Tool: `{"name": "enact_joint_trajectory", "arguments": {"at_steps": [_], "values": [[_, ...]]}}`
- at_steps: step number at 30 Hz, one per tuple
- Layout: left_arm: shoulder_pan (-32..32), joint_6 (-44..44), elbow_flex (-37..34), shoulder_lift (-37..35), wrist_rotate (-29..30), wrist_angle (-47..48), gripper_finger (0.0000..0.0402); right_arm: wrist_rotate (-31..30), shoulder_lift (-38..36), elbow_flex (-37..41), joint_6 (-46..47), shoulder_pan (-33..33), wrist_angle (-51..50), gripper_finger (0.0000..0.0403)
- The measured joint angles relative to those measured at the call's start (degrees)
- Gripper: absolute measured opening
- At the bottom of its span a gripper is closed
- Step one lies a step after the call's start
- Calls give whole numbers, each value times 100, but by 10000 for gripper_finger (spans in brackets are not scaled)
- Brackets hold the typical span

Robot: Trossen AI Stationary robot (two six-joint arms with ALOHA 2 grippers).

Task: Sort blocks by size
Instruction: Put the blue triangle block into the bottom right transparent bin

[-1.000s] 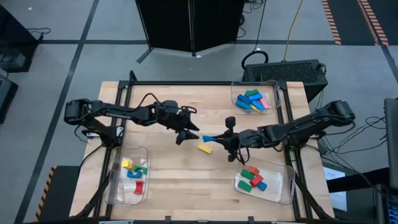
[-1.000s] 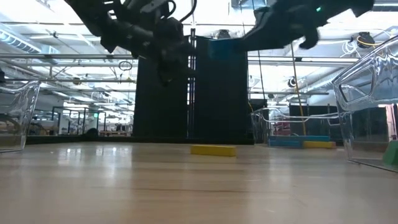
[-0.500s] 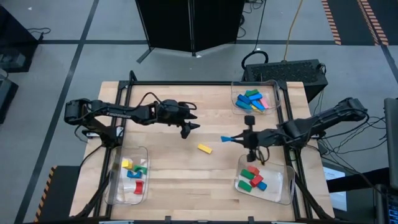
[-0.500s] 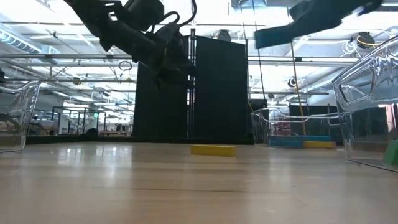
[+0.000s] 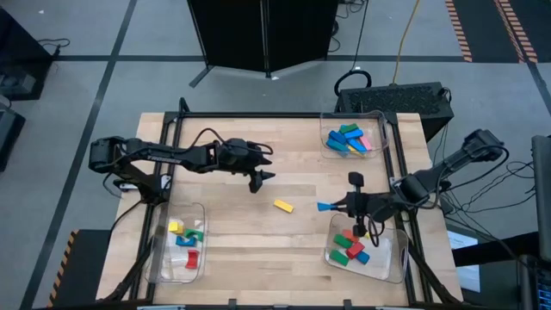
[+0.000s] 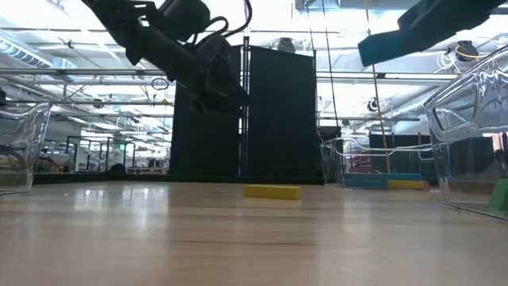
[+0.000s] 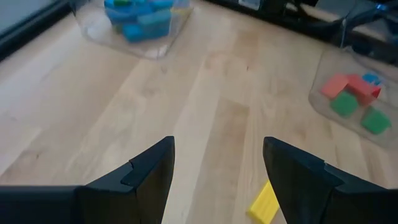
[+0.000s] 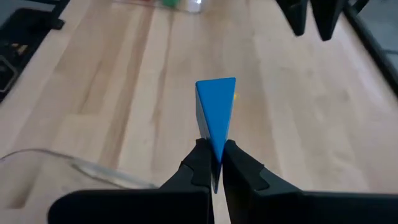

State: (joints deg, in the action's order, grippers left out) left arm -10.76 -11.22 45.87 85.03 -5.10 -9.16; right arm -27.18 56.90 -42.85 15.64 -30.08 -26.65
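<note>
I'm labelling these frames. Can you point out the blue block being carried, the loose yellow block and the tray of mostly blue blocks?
blue block (image 8: pixel 216 111): right wrist view, its front face.
yellow block (image 5: pixel 283 205): high view, its top.
tray (image 5: pixel 380 129): high view, its right rim.

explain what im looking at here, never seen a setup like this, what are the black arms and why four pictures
These are two robot arms at a wooden table, each ending in a two-finger pincer. One moment is shown by four cameras: one above the table looking down, one at table-top height, and one on each arm's wrist.

The job is sorting small coloured blocks by size. Three clear trays hold blocks: the far right tray mostly blue ones, the near right tray red and green, the near left tray a mixed few. One yellow block lies loose mid-table.

The right pincer is shut on a blue block, held in the air beside the near right tray. The left pincer is open and empty, up above the table's middle.
</note>
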Motion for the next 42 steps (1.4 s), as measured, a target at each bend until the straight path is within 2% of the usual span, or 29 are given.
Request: {"name": "enact_joint_trajectory", "arguments": {"at_steps": [10,24,27,36,42], "values": [[4,-46,0,0,-2,746,245,-163,24,0,723,-617,-286,9],[302,80,0,0,-11,756,245,-89,44,0,2585,-1430,-746,9],[433,149,0,0,-15,757,245,120,81,0,3094,-1623,-760,9],[828,869,0,62,-13,534,245,507,855,-1,4289,-2093,-739,18],[978,1358,-2,263,171,109,245,508,1544,0,4544,-2147,-615,33]]}}
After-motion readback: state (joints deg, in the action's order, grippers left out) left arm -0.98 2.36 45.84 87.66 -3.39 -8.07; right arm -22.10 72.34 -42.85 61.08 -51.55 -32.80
